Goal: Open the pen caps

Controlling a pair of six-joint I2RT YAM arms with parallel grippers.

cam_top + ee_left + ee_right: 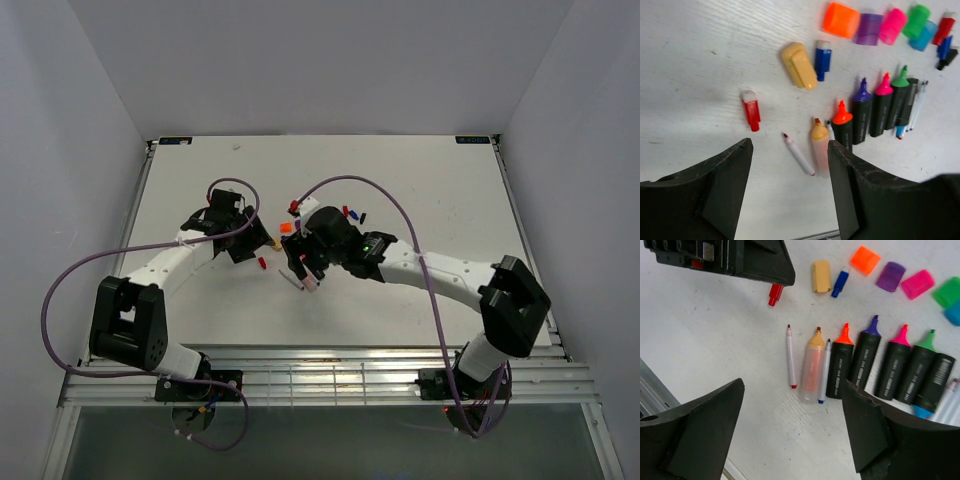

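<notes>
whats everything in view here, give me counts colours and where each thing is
black highlighters: 5, side by side; tips orange, purple, pink and green showing, the fifth turned the other way with a blue end
pale orange highlighter: 1, translucent; beside that row
thin pens: 2 clear, red-tipped and blue, flanking the pale one; more white ones past the row, count unclear
big caps: 6, tan, orange, purple, pink, green, blue; loose beyond the tips
small caps: 5, two red, two blue, one black; scattered near the big caps
table: 1, white
cables: 2, purple, looping over the table
left pincer: black, open, empty, above the pens
right pincer: black, open, empty, above the pens
</notes>
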